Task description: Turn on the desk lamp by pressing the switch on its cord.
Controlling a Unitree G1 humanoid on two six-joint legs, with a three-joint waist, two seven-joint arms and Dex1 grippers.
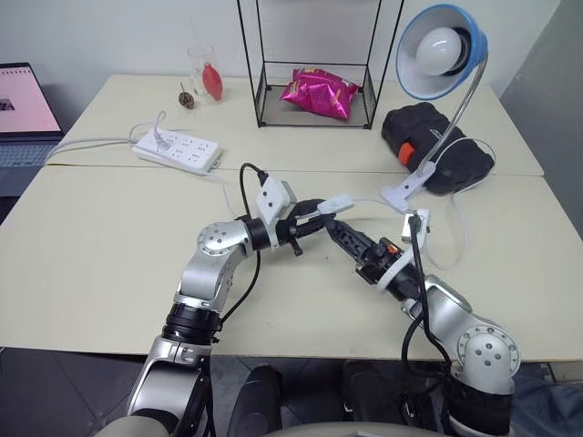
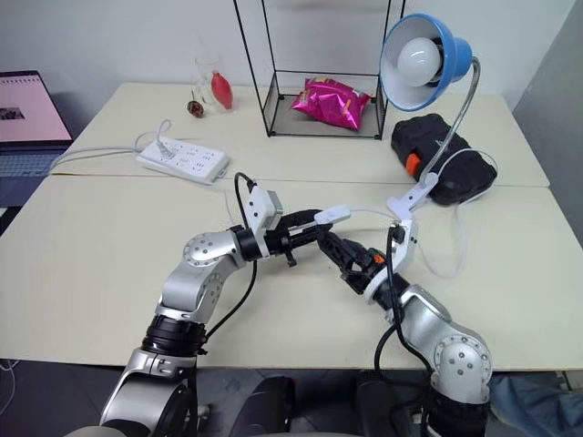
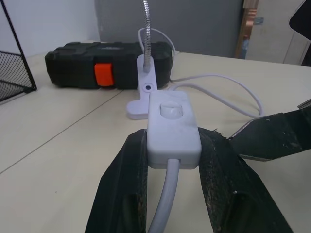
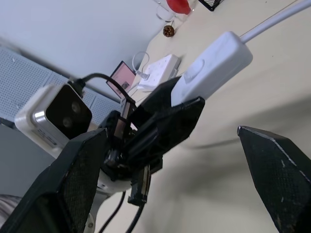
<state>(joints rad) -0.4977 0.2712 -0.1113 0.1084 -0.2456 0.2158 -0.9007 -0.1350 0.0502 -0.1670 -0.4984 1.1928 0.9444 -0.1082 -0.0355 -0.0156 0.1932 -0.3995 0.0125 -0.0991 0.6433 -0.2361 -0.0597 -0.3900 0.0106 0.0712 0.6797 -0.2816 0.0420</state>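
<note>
Switch (image 3: 173,127): white oblong, pinched by its two long sides between the left tool's fingers and held up off the worktop, its round button facing up; it sits just in front of the lamp's clip.
Left tool (image 1: 314,218): closed on the switch, reaching level toward the clip from the robot's left.
Right tool (image 1: 338,228): fingers spread wide and holding nothing, its tips just below and beside the switch, on the near side from the clip.
Cord (image 3: 228,95): thin and white, leaving both ends of the switch; one end loops over the worktop beside the clip.
Lamp (image 1: 441,50): blue shade with a white bulb, raised on a silver gooseneck above its white clip (image 1: 407,187); the bulb looks unlit.
Black case (image 1: 437,141): orange latch, lying just behind the clip.
Power strip (image 1: 178,151): white, well away from the clip on the robot's left.
Wire rack (image 1: 314,64): behind the clip, with a pink bag (image 1: 319,92) inside.
Worktop (image 1: 100,246): pale cream.
</note>
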